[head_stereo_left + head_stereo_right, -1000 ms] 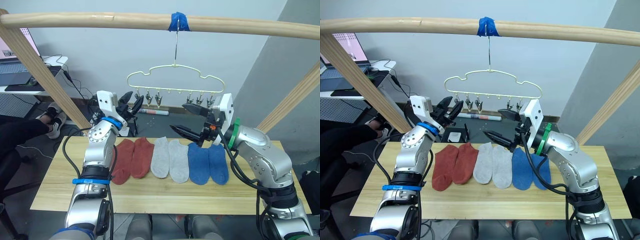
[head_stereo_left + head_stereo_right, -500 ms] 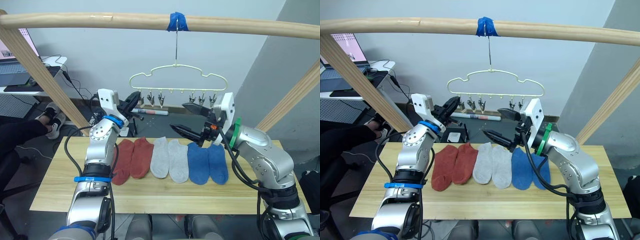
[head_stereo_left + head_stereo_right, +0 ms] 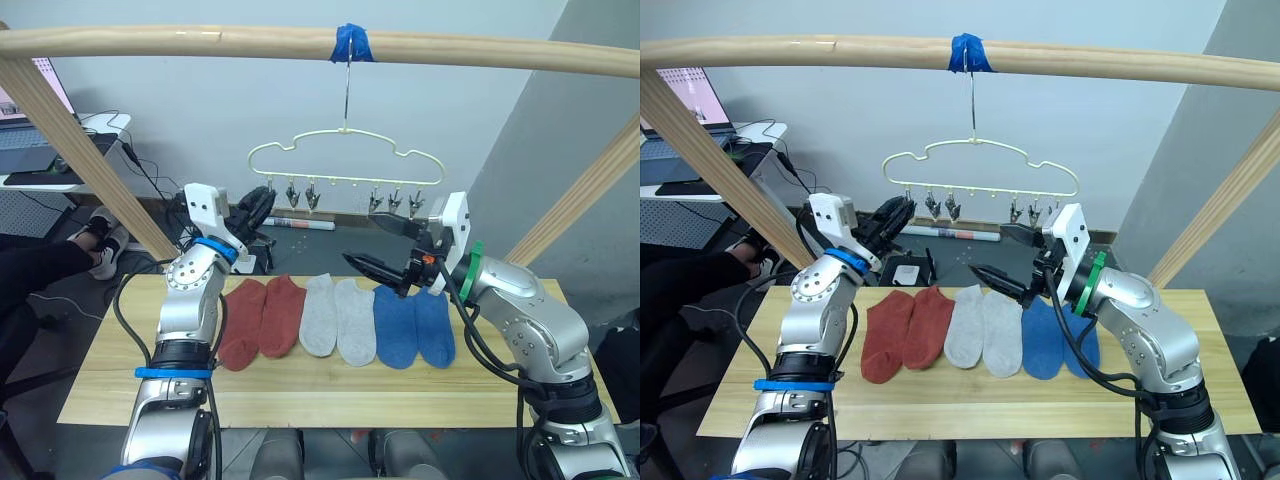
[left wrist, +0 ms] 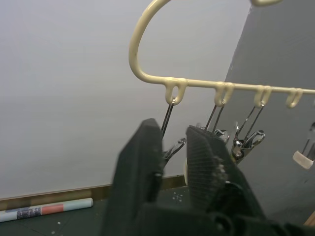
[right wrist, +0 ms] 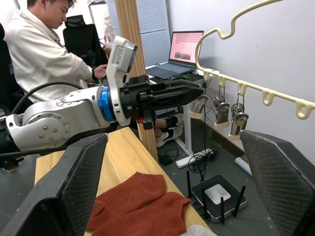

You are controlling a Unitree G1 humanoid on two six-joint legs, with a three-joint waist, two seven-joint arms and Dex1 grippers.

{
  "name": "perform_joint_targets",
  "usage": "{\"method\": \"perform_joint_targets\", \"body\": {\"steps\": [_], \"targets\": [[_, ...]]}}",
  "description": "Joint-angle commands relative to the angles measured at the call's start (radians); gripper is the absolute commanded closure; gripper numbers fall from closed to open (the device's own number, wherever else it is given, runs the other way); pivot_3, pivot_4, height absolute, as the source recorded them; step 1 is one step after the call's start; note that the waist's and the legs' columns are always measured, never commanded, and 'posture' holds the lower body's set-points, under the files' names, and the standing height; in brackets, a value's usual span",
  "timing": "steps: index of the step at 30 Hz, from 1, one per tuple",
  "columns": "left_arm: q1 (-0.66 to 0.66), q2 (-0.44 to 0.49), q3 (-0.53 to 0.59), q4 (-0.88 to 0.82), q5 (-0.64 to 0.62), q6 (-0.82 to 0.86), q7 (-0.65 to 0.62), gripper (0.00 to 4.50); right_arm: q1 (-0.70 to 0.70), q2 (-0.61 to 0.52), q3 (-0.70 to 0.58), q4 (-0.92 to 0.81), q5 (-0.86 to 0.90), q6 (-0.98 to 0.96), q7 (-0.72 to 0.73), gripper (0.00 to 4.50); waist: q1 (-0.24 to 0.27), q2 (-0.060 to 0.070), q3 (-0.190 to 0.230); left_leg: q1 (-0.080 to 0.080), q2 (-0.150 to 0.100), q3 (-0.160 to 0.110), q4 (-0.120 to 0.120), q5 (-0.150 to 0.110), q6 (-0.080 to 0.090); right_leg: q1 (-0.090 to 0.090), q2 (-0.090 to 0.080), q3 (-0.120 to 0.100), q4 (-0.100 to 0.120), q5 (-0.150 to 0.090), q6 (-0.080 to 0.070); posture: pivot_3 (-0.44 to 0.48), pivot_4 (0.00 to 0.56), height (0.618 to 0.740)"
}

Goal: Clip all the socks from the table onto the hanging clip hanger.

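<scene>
Six short knit socks (rust-red, grey, blue pairs) flat in row on light wooden tabletop. Right gripper above blue pair, jaws wide open. Left gripper at 10 o'clock, jaws nearly closed, empty. Pale yellow wire clip hanger hangs beyond at 12 o'clock.

The clip hanger hangs by its hook from the pole, above and behind the table. Below the hanger, six socks lie side by side in one row on the table, each touching the next. The left gripper is raised just left of the hanger's leftmost clips. The right gripper is below the hanger's right end, above the row's right part
</scene>
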Motion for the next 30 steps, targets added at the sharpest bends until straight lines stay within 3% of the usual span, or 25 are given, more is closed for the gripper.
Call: {"method": "perform_joint_targets", "body": {"steps": [1, 5, 11, 14, 17, 30], "targets": [[0.025, 0.016, 0.016, -0.082, -0.013, 0.018, 0.005, 2.16, -0.006, -0.002, -0.010, -0.042, 0.006, -0.016, -0.002, 0.00, 0.000, 0.000, 0.000, 0.000, 0.000, 0.000, 0.000, 0.000, 0.000, 0.000, 0.000, 0.000, 0.000, 0.000, 0.000, -0.039, 0.173, 0.740], [0.028, 0.003, 0.006, -0.073, 0.005, 0.020, 0.027, 0.97, -0.013, -0.001, -0.009, -0.038, 0.006, -0.016, 0.001, 0.00, 0.001, 0.000, 0.001, 0.000, 0.000, 0.000, 0.000, 0.000, 0.000, 0.000, 0.000, 0.000, 0.000, 0.000, 0.000, -0.038, 0.174, 0.740], [-0.013, -0.015, 0.012, -0.004, 0.012, -0.012, 0.047, 0.97, -0.025, -0.003, -0.009, -0.032, 0.005, -0.016, 0.005, 0.00, 0.000, 0.000, 0.001, 0.000, 0.000, 0.000, 0.000, 0.000, 0.000, 0.000, 0.000, 0.000, 0.000, 0.000, 0.000, -0.040, 0.174, 0.740], [-0.027, -0.017, 0.017, 0.022, 0.005, -0.029, 0.043, 1.55, -0.025, -0.005, -0.012, -0.035, 0.006, -0.013, 0.005, 0.00, 0.001, 0.000, 0.001, 0.000, 0.000, 0.000, 0.000, 0.000, 0.000, 0.000, 0.000, 0.000, 0.000, 0.000, 0.000, -0.048, 0.174, 0.740], [-0.041, -0.014, 0.010, 0.045, 0.011, -0.033, 0.040, 2.44, -0.025, -0.007, -0.014, -0.039, 0.008, -0.010, 0.002, 0.00, 0.000, 0.000, 0.001, 0.000, 0.000, 0.000, -0.001, 0.000, 0.000, 0.000, 0.000, 0.000, -0.001, 0.000, 0.000, -0.050, 0.174, 0.740], [-0.039, -0.016, -0.005, 0.050, 0.009, -0.031, 0.002, 2.44, -0.022, -0.011, -0.015, -0.043, 0.007, -0.012, -0.002, 0.00, -0.001, 0.000, 0.001, 0.000, 0.000, 0.000, -0.001, 0.000, 0.000, 0.000, 0.000, 0.000, -0.001, 0.000, 0.000, -0.058, 0.172, 0.740]]}}
